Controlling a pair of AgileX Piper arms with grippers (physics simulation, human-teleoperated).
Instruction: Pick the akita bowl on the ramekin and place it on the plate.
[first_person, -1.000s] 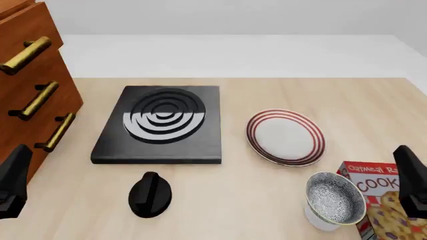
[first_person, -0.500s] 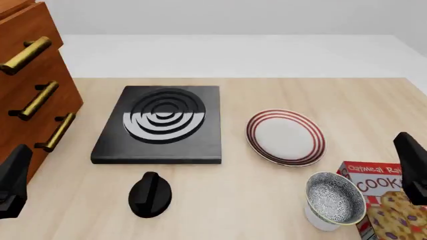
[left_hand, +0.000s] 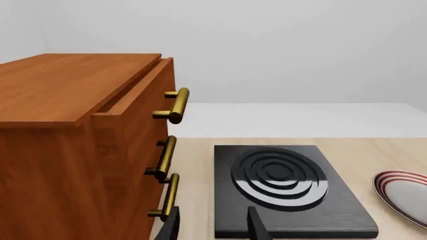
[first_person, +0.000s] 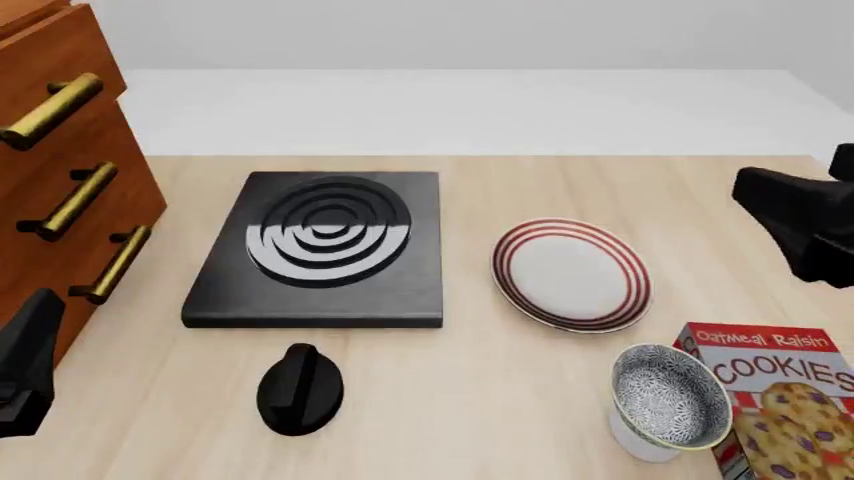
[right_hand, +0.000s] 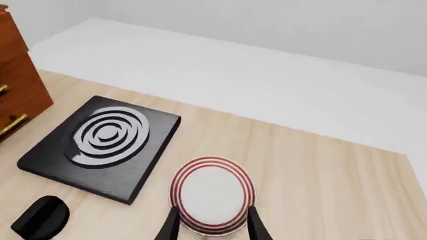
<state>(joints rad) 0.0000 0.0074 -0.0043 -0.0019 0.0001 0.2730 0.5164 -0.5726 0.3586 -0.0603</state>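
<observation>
Akita bowl (first_person: 670, 397) sits nested in the ramekin (first_person: 641, 438) near the desk's (first_person: 534, 390) front edge, awaiting pickup. Going left to right: left hand (left_hand: 212, 226) hangs parted, empty; plate (first_person: 571, 274) is bare; right hand (right_hand: 211, 225), open and empty, hovers to the right of it.

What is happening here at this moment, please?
Two simulated robot arms work at a wooden table; neither holds anything. The small black-and-white speckled akita bowl sits on the plain white ramekin, beside a cookie box. The round white plate with red rings is bare, so the bowl is not moved yet. The right gripper is open to the right of the plate. The left gripper is open near the black stove burner and the wooden drawer cabinet.
</observation>
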